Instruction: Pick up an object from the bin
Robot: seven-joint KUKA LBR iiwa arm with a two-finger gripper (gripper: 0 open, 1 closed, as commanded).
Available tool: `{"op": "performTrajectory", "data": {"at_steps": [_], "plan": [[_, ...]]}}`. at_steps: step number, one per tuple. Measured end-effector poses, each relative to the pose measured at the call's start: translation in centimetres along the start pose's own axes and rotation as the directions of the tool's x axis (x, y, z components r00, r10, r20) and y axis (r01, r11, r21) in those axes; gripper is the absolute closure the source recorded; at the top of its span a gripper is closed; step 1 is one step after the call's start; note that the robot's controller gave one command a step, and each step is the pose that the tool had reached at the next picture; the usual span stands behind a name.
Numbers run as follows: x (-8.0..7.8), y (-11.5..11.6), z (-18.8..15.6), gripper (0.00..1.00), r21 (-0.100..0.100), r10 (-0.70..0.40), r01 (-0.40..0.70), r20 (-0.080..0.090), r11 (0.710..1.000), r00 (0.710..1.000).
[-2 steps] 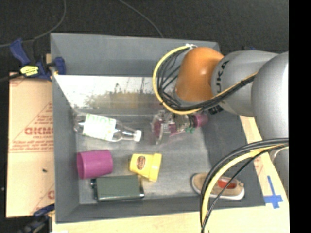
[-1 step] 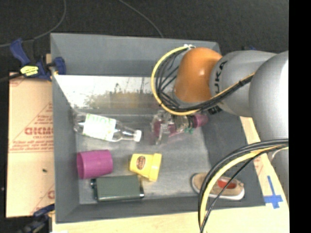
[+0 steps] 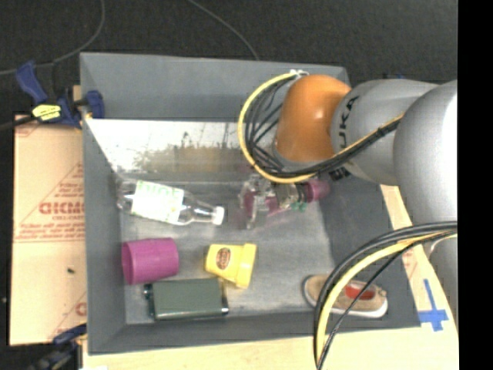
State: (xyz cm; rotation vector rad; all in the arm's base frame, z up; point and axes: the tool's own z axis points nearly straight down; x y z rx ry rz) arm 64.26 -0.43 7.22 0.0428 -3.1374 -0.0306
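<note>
Grey bin [image 3: 286,262], contents by size.
1. Clear plastic bottle [image 3: 166,204]: on its side at back left, cap end just beside the gripper [image 3: 260,203]. We cannot tell whether that pincer stands wide or narrow.
2. Dark green box [image 3: 187,297]: front.
3. Magenta cup [image 3: 149,259]: on its side, front left.
4. Yellow tub [image 3: 231,264]: centre.

Risk, in our judgement: the round, slick bottle rolls away or slips from a grip taken near its cap.

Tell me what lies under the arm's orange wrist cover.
The gripper hangs there above the grey bin floor, beside a clear plastic bottle. A small magenta and green thing peeks out; the orange cover hides the rest of it.
</note>
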Motion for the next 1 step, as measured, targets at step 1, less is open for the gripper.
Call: {"op": "performTrajectory", "data": {"at_steps": [1], "plan": [[-0.07,-0.23,-0.30,1.00,-0.016,0.004,-0.004,0.002,1.000,1.000]]}}
